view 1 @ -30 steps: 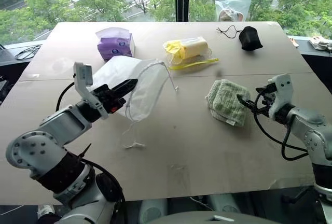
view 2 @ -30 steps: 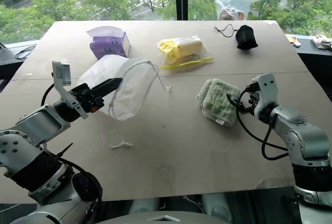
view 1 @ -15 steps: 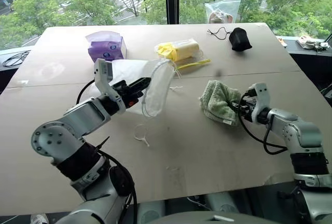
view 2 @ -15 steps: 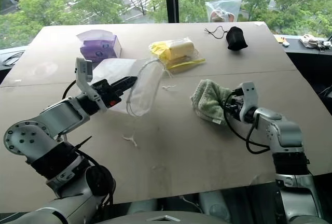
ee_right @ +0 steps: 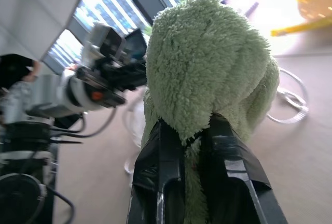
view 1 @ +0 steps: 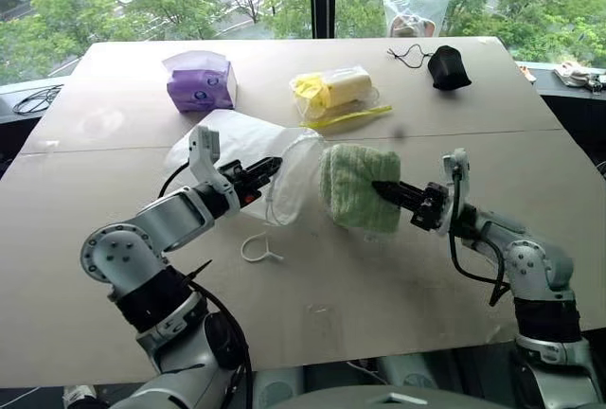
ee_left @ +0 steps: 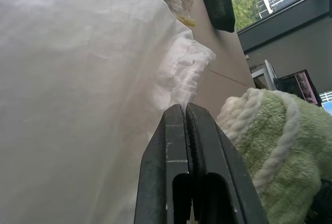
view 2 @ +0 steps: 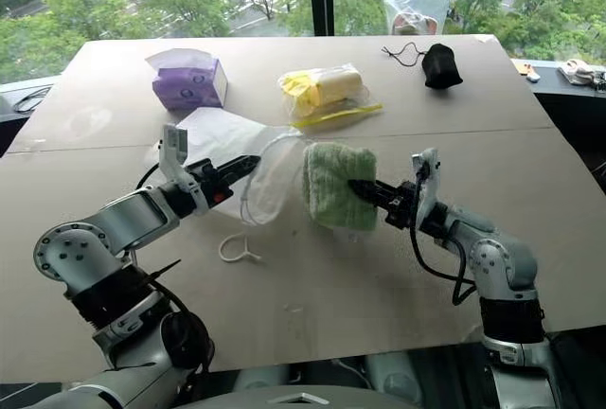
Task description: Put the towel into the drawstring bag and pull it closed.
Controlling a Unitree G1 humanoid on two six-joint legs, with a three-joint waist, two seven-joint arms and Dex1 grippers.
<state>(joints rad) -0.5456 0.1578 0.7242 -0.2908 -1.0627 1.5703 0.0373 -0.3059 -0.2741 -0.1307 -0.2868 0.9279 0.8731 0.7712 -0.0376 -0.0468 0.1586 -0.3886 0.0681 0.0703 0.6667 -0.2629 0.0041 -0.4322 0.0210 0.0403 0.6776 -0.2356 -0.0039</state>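
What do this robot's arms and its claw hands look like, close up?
Both arms are silver-grey metal with rounded joint housings and black sections near the shoulder; loose black cables loop beside each wrist. The left gripper and right gripper each end in two slim black fingers. A white block sits at each wrist, with a small red-orange spot on the left.

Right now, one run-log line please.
left gripper: shut on drawstring bag rim | right gripper: shut on towel | towel beside bag mouth
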